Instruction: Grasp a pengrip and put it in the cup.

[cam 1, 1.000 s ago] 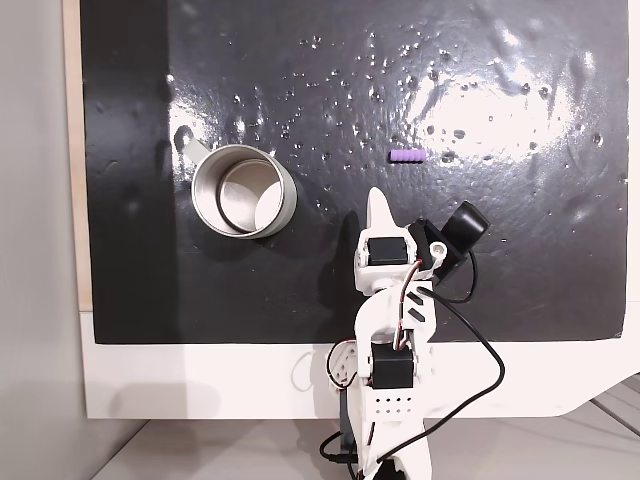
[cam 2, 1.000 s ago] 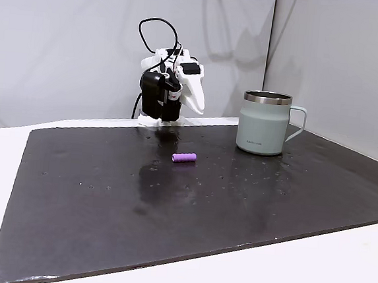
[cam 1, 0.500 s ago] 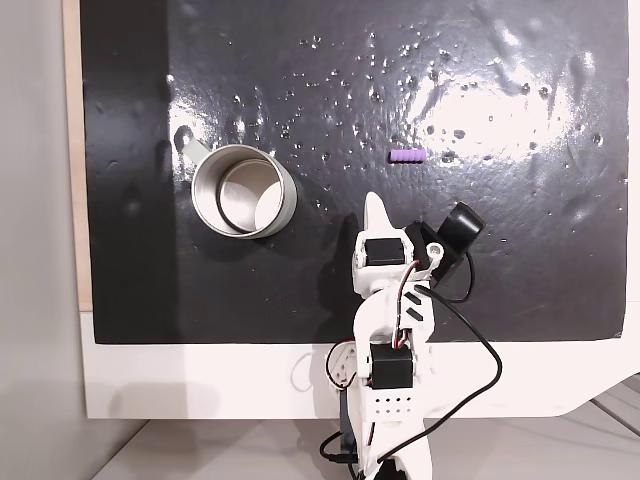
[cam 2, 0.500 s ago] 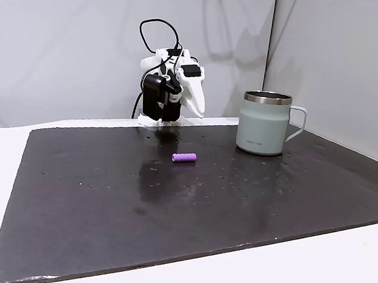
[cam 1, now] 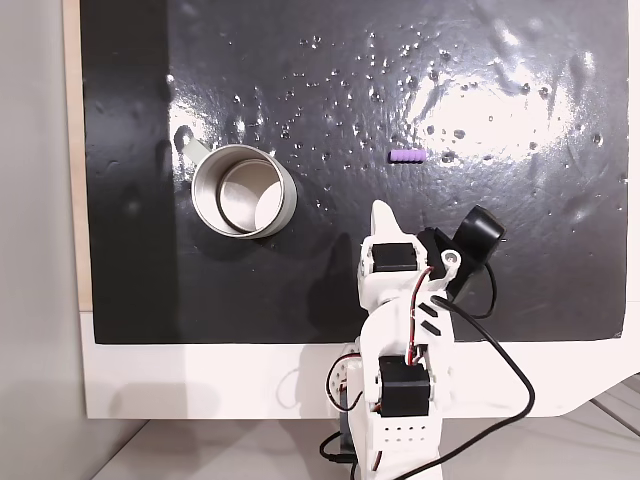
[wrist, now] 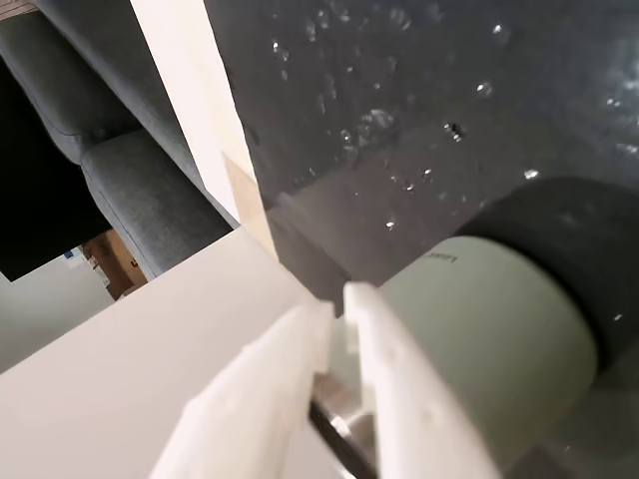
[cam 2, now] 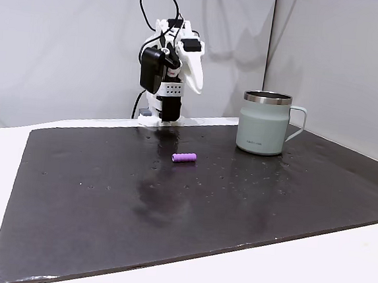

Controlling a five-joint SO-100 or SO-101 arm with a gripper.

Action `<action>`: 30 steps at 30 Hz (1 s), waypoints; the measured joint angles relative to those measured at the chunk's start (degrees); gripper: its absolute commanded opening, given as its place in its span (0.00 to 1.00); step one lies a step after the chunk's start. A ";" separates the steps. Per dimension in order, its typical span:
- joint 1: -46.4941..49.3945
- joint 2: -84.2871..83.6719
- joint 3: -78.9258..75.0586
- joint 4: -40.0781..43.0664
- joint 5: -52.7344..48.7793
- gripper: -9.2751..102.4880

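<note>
The purple ribbed pengrip (cam 1: 407, 156) lies alone on the black mat; a fixed view from the side shows the pengrip (cam 2: 184, 157) well in front of the arm. The silver cup (cam 1: 200, 205) stands upright to its left, handle toward the far side. From the side the cup (cam 2: 263, 128) looks pale green with a steel rim. My gripper (cam 1: 380, 210) is shut and holds nothing, raised near the arm's base, short of the pengrip. It hangs high above the mat (cam 2: 197, 89). In the wrist view the fingertips (wrist: 334, 304) are pressed together, with the cup (wrist: 489, 329) behind them.
The black mat (cam 1: 520, 280) covers most of a white table (cam 1: 200, 380). A black cable (cam 1: 500, 350) loops beside the arm's base. White wall panels (cam 2: 65, 38) stand behind the arm. A grey sofa (wrist: 130, 170) shows beyond the table edge.
The arm has lifted: in the side view the gripper stands higher than before. From above it has hardly shifted. Pengrip and cup have not moved.
</note>
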 measured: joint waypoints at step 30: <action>12.66 -69.96 -62.05 29.27 -12.57 0.30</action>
